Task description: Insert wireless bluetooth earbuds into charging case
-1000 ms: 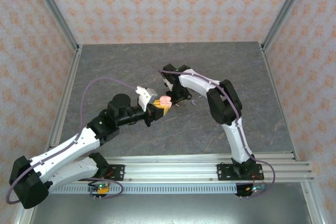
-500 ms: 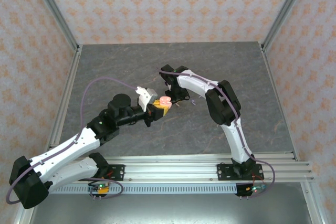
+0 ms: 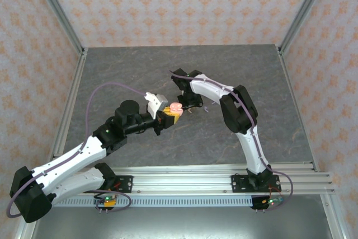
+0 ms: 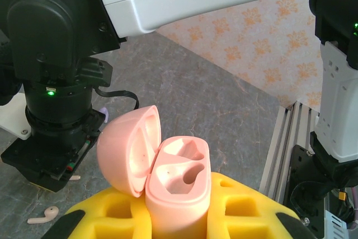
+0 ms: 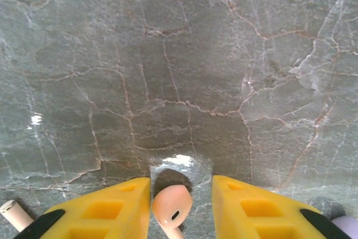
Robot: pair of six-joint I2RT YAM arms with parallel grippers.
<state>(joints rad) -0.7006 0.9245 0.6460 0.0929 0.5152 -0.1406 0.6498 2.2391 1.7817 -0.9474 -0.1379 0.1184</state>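
In the left wrist view a salmon-pink charging case stands upright between yellow fingers, and my left gripper is shut on it. Its lid hangs open to the left and both wells are empty. In the top view the case is held above the table's middle, just left of my right gripper. My right gripper is down at the table, open. A salmon-pink earbud lies between its fingers, against the left finger with a gap to the right one.
Another pink earbud lies on the grey marble table below the right wrist; its stem shows at lower left. A lilac piece sits at the lower right corner. Metal rails run along the near edge.
The right wrist has nudged slightly left and back again over the earbud. The left arm and the case have not moved.
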